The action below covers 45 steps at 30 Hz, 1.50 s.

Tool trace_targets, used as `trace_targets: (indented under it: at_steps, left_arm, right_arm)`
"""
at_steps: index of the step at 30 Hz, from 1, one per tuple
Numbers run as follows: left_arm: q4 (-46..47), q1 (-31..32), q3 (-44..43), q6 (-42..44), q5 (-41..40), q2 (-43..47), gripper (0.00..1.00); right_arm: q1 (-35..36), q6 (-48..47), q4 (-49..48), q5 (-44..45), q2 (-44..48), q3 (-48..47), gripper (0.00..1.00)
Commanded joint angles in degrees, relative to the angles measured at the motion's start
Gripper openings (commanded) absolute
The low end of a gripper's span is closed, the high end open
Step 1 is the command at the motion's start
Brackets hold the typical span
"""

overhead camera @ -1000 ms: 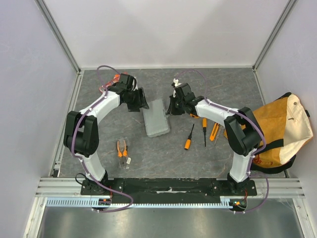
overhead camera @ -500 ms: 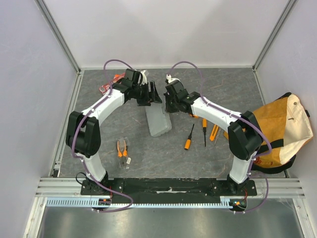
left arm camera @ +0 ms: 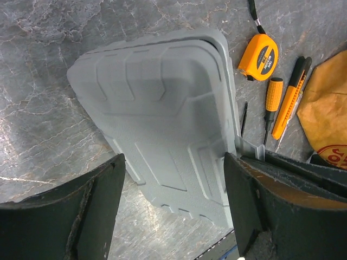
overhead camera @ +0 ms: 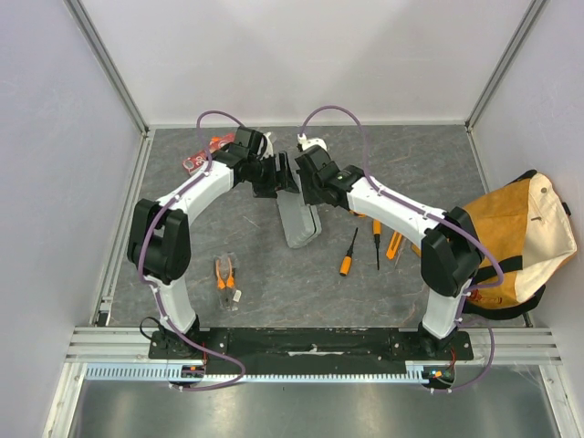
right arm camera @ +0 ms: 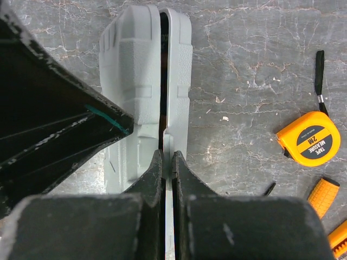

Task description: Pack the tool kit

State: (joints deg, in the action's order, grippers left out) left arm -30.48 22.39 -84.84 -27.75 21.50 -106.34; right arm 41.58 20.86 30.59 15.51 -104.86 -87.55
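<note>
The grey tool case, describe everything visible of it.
The grey tool case is moulded matte plastic with rounded corners and ribbed panels. It stands tipped on a long edge on the table, its two halves parted by a narrow dark gap. The right gripper pinches the thin rim of one half; the open left gripper faces its broad side.

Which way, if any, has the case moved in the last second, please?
Yes: the case has shifted right, toward the screwdriver, and tipped up on edge.
</note>
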Motion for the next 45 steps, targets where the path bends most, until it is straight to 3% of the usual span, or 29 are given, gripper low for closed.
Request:
trace_targets:
  at_steps: [1, 16, 29, 38, 45]
  left_arm:
    - [-0.11, 0.37, -2.97, 1.64, -0.31, 0.35, 0.79]
    - [6.22, 0.46, 3.1, -1.78, -1.46, 4.3, 0.79]
    - [9.91, 0.55, 3.01, -3.63, 1.0, 6.06, 0.8]
    - [7.98, 0.55, 2.22, -3.63, 1.88, 2.55, 0.8]
    - [3.06, 0.37, 2.31, -1.35, -3.12, -0.27, 0.79]
  right_arm:
    - [1.31, -1.61, -0.27, 4.52, 2.29, -3.77, 0.0]
    - [1.84, -1.17, 1.67, 7.52, 2.82, -4.03, 0.0]
    - [1.84, -1.53, 2.02, 8.66, 4.49, -4.38, 0.0]
    - [1.84, -2.14, 2.11, 9.28, 4.49, -4.83, 0.0]
    - [1.75, -1.53, 2.28, 9.27, 3.26, -2.72, 0.0]
